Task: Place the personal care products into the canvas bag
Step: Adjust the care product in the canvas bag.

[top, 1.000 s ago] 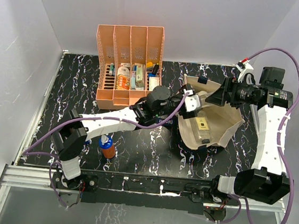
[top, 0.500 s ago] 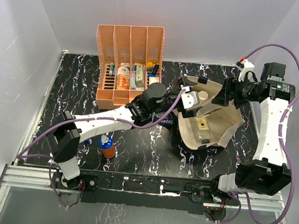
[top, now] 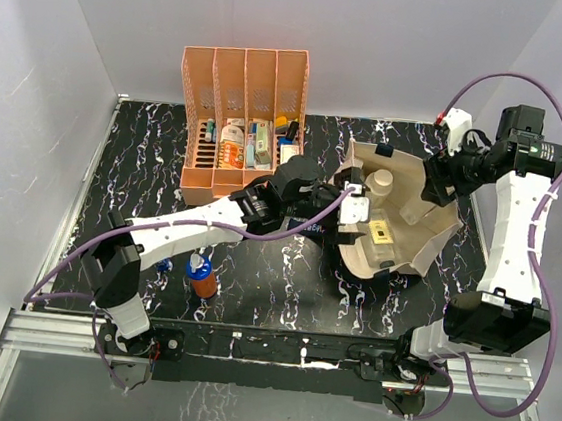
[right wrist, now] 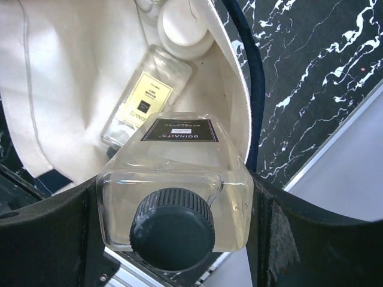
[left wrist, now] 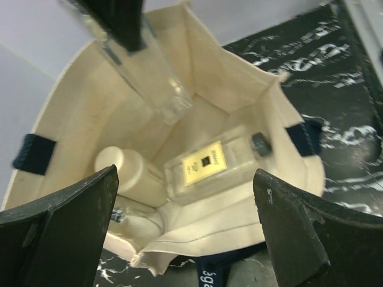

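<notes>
Top view: canvas bag [top: 437, 235] slumped open at right-centre of the dark marbled table [top: 285, 271], mouth up, between both arms. Left gripper [top: 354, 203] at the bag's left rim, right gripper [top: 432, 191] at its far-right rim. White cylinder [top: 380, 181] and clear square bottle [top: 382, 237] already lie inside. Orange-brown blue-capped bottle [top: 202, 275] stands upright by the left arm's base, well apart from the bag. Left wrist view: jaws spread wide, nothing between them, looking straight into the bag. Clear grey-capped bottle [left wrist: 146, 72] hangs in from the top, base first, long axis slanting down toward the bag floor, above the two bottles lying there. Right wrist view: fingers clamped on that bottle's flat sides, round ribbed cap toward camera, black label on its face, clear liquid inside. Bag interior lies directly beyond its base, so the right arm is the one placed to let go. Likely lands on the square bottle.
</notes>
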Tool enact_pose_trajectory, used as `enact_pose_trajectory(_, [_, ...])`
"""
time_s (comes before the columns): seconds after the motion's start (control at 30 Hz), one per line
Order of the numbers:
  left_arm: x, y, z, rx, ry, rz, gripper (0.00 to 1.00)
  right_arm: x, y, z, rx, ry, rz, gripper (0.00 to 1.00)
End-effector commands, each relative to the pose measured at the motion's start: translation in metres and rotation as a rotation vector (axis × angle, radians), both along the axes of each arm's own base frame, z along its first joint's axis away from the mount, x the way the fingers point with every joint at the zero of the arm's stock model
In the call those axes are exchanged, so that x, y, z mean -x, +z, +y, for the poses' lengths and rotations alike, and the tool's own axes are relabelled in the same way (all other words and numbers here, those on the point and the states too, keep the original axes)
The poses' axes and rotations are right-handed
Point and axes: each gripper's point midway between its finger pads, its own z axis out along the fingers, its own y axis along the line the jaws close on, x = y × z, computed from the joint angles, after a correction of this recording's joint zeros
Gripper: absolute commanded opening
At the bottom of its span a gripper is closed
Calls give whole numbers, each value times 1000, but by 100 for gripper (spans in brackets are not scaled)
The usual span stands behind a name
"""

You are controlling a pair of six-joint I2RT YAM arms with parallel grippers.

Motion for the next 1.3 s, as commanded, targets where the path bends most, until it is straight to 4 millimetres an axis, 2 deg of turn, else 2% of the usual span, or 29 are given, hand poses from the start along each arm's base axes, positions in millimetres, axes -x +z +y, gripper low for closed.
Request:
enact_pose_trajectory(0.0, [36, 24, 9, -26, -180, -7, 93, -17, 30, -11, 137, 103, -184, 8])
enact_pose_trajectory(0.17, [45, 13, 7, -101, -265, 6, 94, -15, 13, -23, 229, 152, -162, 8])
enact_pose_trajectory(0.4, [51, -41, 9, -238, -347, 27, 93, -12, -12, -26, 277, 213, -117, 8])
enact_pose_trajectory(0.47, [52, -52, 8, -260, -373, 29, 93, -10, -20, -25, 279, 231, -102, 8])
enact_pose_trajectory(0.7, [56, -73, 5, -320, -439, 67, 87, -4, -49, -15, 259, 280, -65, 8])
enact_pose_trajectory(0.97, [66, -93, 4, -353, -513, 101, 83, -13, -71, -17, 295, 319, -64, 8])
enact_pose_trajectory(1.1, [66, -99, 1, -351, -523, 117, 75, -16, -79, -18, 305, 330, -54, 8])
enact_pose_trajectory(1.27, [68, -110, -1, -358, -535, 138, 69, -13, -98, -14, 271, 343, -11, 8])
